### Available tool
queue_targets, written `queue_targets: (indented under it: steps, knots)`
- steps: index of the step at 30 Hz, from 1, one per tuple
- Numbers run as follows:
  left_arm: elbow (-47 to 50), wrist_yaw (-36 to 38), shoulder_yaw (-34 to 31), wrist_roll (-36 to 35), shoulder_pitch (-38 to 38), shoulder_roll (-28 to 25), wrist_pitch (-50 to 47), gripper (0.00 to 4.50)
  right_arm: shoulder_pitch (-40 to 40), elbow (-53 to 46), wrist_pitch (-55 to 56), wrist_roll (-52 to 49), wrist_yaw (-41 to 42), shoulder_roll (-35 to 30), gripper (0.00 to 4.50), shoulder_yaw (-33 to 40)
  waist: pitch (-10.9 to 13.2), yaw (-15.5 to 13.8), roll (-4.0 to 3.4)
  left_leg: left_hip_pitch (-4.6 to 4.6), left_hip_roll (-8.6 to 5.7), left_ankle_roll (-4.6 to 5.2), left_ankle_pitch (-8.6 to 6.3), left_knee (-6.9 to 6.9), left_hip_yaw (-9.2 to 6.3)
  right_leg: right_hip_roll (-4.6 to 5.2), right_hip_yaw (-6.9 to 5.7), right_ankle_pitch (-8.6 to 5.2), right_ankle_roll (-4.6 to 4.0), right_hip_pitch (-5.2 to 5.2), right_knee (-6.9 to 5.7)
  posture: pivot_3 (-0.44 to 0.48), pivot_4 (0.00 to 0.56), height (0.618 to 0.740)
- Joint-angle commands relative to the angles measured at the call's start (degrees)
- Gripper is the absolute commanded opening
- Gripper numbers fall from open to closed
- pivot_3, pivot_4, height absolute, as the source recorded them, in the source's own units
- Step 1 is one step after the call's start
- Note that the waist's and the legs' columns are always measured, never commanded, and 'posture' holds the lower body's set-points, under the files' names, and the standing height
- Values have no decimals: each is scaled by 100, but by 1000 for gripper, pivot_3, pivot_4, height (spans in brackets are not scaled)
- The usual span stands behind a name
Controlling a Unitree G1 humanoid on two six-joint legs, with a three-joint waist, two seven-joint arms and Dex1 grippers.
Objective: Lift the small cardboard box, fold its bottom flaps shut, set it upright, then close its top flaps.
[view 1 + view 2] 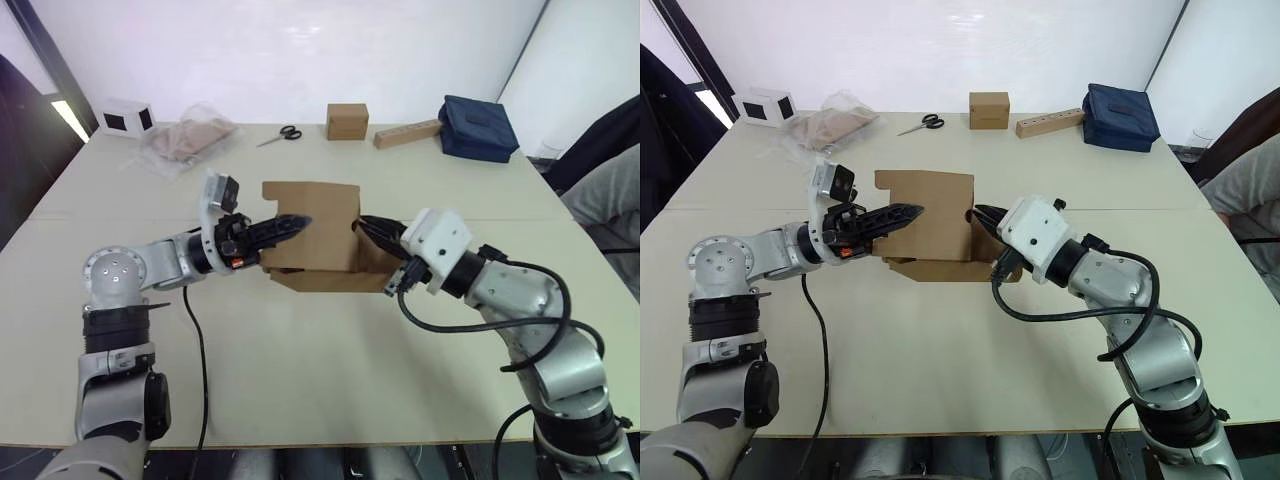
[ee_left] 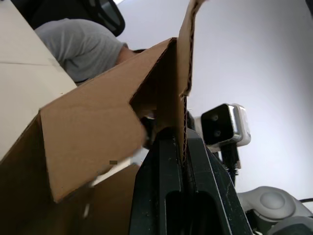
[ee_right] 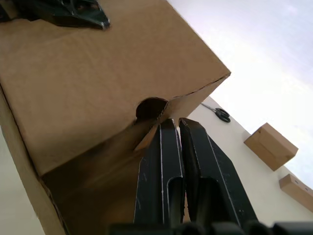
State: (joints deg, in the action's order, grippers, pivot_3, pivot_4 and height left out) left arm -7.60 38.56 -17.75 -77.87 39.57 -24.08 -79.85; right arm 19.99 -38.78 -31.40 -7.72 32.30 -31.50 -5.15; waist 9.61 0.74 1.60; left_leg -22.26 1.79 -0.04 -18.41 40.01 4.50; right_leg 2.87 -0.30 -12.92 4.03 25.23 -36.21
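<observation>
The small cardboard box [image 1: 318, 240] is over the middle of the table [image 1: 300, 380], held between both arms with one broad brown panel facing me. A flap [image 1: 330, 281] juts out low along its near side, well above the tabletop. My left gripper [image 1: 300, 222] reaches in from the left and is shut on a thin cardboard flap edge [image 2: 186, 58], which runs between its fingers [image 2: 164, 161]. My right gripper [image 1: 362, 224] comes in from the right, shut on the box's wall edge beside a round notch [image 3: 149, 106]. Which end holds the top flaps or the bottom flaps cannot be told.
Along the far edge stand a small closed brown cube box [image 1: 347, 121], a long tan block [image 1: 407, 133], a dark blue bag [image 1: 478, 127], scissors [image 1: 280, 134], a crumpled plastic bag [image 1: 190, 140] and a white box [image 1: 127, 117]. A person [image 1: 605, 200] sits at the right.
</observation>
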Motion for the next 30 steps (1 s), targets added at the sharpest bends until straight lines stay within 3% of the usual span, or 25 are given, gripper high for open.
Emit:
queue_targets:
  steps: [1, 12, 30]
  knots:
    - [208, -184, -109, -383, 14, 60, -57, 0, 69, -66, 286, 104, -40, 16, 120, -75, 0, -1, 0, 0, 0, 0, 0, 0, 0, 0, 0, 0, 0, 0, 0, 0, 150, 740]
    - [303, -921, -13, -1357, -183, 14, -90, 0, 126, 314, 1173, 824, -321, -1, 120, -208, 0, 3, 0, 0, 1, 0, 0, 0, -1, 2, 1, 0, 1, 0, 0, 0, 150, 740]
    - [355, -1169, 284, -1462, -330, 34, 236, 0, 352, 290, 1426, 958, 143, 78, 120, -634, 0, -5, 0, 0, 0, -3, 2, 0, 0, 2, 0, -1, -2, 0, 0, 0, 150, 740]
